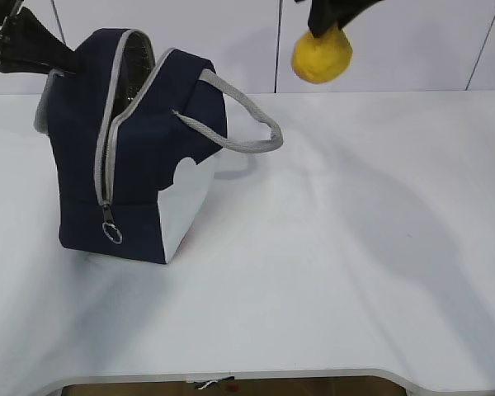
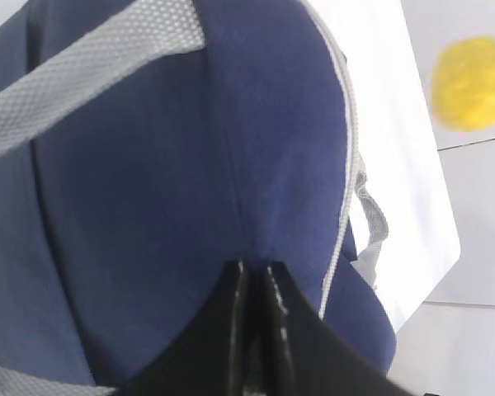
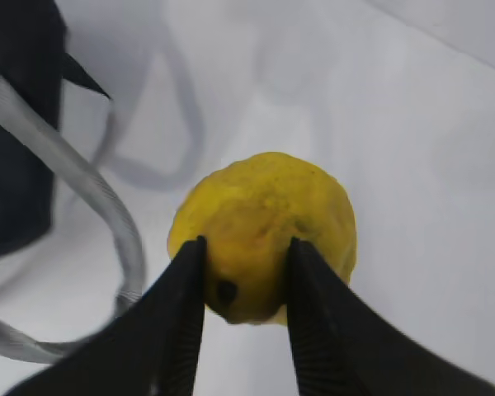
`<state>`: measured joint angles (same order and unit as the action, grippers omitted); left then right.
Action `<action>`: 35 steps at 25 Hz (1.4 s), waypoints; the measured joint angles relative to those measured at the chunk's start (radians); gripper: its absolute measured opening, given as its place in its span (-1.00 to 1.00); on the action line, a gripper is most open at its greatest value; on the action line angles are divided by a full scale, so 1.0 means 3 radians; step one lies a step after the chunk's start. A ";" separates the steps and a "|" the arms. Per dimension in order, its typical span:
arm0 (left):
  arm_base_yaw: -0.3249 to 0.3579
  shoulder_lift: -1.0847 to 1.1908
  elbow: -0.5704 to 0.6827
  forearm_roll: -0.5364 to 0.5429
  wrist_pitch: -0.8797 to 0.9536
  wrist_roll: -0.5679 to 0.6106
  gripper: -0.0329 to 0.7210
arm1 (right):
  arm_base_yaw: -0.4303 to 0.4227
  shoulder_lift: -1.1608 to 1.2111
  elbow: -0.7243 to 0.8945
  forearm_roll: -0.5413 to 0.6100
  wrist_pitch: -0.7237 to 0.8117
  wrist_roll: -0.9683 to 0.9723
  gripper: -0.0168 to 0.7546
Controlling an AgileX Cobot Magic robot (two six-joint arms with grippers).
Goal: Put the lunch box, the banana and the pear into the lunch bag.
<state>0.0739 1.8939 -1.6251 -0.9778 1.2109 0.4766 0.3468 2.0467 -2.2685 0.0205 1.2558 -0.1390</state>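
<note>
Right jaws around pear (image 3: 264, 235), apparently gripping.

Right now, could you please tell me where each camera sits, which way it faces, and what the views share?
Exterior: in front of the table, angled down at the open bag; both arms show at the top edge.
Left wrist: pressed close behind the left end effector, shut on the bag's fabric.
Right wrist: looks down past the right end effector, shut on the pear, with the table below.
Shared: all three show bag and pear.
</note>
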 joint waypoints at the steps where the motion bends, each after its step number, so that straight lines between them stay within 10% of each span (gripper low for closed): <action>1: 0.0000 0.0000 0.0000 0.0000 0.0000 0.0000 -0.90 | 0.0000 0.0001 -0.0073 0.0207 0.0000 0.0017 -0.29; 13: 0.0000 0.0000 0.0000 -0.0282 0.0000 0.0000 -0.90 | 0.0006 0.0528 -0.0180 0.2598 -0.0358 -0.0417 -0.29; 22: 0.0000 0.0000 0.0000 -0.0312 0.0000 0.0000 -0.90 | 0.0006 0.0912 -0.0180 0.3230 -0.0555 -0.0805 -0.25; 29: 0.0000 0.0000 0.0000 -0.0312 0.0000 0.0000 -0.90 | 0.0006 0.0974 -0.0180 0.3308 -0.0577 -0.0839 0.40; 35: 0.0000 0.0000 0.0000 -0.0312 0.0000 0.0000 -0.90 | -0.0039 0.0967 -0.0180 0.3342 -0.0400 -0.0839 0.52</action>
<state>0.0739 1.8939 -1.6251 -1.0714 1.2109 0.4766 0.3352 2.3367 -2.3223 1.0232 1.1358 -0.3908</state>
